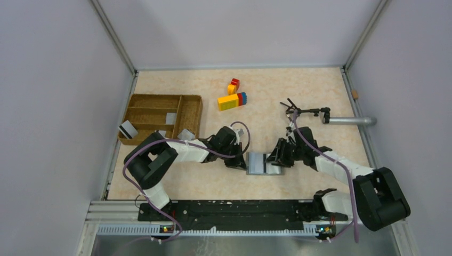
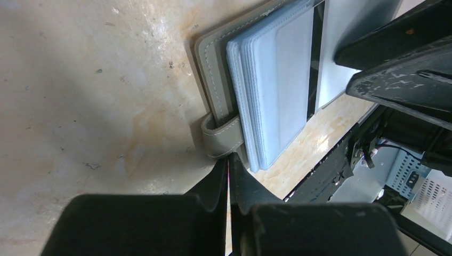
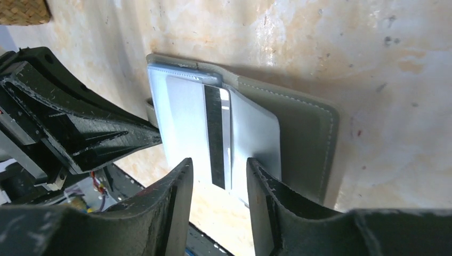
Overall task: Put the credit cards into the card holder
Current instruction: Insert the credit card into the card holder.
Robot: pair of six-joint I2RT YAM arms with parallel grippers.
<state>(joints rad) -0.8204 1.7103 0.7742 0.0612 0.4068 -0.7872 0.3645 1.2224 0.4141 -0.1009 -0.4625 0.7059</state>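
Credit card with a dark stripe lies on the open card holder, centre-near on the table — probably thin, stiff, slick and light, best pinched by 1 short edge. Right gripper is spread astride it; left gripper is pressed together at the holder's left edge.

This is a robot test cell in a lab. A bench with a beige marbled top is boxed in on three sides by plain pale walls set in metal posts. The left arm and right arm are bolted to a black rail along its near edge, with purple cables looped along them. A wicker tray by the left edge, toy blocks toward the far edge and a card holder at the middle lie on it.
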